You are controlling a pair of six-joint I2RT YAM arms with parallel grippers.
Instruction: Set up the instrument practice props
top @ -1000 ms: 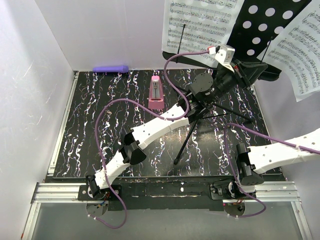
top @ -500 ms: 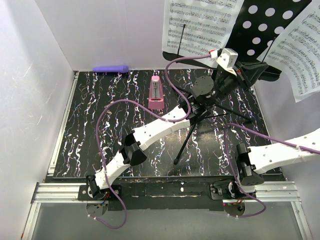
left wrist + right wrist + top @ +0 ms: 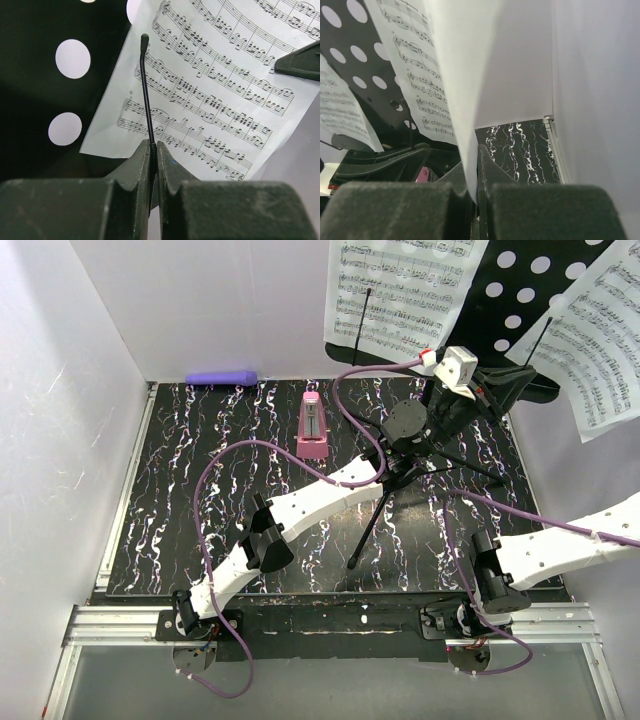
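Music stand (image 3: 543, 283) upright, facing arms; right claw (image 3: 476, 150) pinches tilted sheet (image 3: 600, 330).

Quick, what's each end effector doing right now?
Left end effector: shut on the stand's wire page holder.
Right end effector: shut on the right sheet-music page.

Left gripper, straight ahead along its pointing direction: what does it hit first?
Likely the sheet-music page on the stand desk. The left gripper, jaws shut on the stand's thin wire, points straight at it. Gap unclear from the wrist view.
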